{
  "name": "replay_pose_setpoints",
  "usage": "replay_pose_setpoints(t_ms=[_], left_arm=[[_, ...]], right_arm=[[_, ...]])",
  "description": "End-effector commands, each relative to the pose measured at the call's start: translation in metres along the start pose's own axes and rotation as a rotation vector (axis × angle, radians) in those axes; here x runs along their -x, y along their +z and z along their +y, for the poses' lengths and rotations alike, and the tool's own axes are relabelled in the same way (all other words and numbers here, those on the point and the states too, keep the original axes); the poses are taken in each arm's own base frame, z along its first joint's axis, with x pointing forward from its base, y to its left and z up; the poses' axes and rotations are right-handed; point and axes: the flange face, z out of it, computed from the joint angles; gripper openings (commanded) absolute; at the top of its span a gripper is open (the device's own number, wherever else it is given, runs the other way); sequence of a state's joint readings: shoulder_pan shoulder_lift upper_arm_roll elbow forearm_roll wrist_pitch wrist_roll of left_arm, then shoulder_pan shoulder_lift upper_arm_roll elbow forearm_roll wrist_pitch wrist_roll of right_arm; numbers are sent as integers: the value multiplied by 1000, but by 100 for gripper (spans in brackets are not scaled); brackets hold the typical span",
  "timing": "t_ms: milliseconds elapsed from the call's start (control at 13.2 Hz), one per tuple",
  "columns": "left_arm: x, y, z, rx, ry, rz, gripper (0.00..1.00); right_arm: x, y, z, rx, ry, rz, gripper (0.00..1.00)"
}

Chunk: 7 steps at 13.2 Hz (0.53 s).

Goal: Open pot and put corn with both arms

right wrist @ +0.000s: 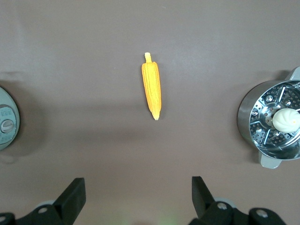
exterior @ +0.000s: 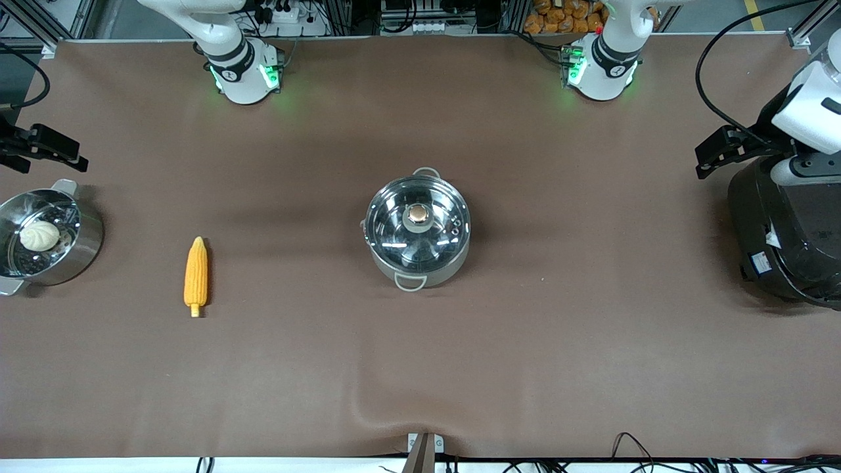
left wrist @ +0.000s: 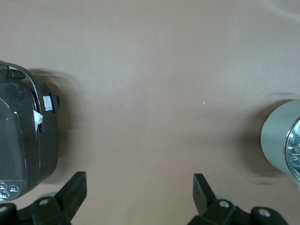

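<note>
The pot (exterior: 418, 230) sits at the centre of the brown table (exterior: 591, 341), its glass lid (exterior: 394, 223) closed on it with the copper-coloured knob (exterior: 417, 213) at the middle. Its two loop handles point to 12 and 6 o'clock in the front view. The corn (exterior: 196, 276) lies flat on the table at about 9 o'clock from the pot, well apart from it, with its stalk stub at the end nearer the front camera. A steel steamer pot (exterior: 85, 253) holding a white bun (exterior: 39, 235) stands at the right arm's end of the table. A black rice cooker (exterior: 775, 236) stands at the left arm's end.

The left gripper (left wrist: 139, 197) hangs beside the rice cooker, fingers spread apart and holding nothing. The right gripper (right wrist: 138, 197) hangs near the steamer pot, fingers likewise apart and empty. Both arms wait.
</note>
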State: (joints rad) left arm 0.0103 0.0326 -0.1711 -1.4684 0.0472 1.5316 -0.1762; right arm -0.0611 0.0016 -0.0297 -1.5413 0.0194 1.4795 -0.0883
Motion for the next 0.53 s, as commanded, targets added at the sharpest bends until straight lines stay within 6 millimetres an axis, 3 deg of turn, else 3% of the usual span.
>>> replay_pose_setpoints(t_ms=[0, 456], left_arm=[[6, -6, -2, 16, 18, -6, 100], [3, -1, -10, 17, 1, -25, 100]], right_arm=[[-1, -5, -1, -5, 15, -4, 100], [-2, -3, -2, -5, 15, -7, 100]])
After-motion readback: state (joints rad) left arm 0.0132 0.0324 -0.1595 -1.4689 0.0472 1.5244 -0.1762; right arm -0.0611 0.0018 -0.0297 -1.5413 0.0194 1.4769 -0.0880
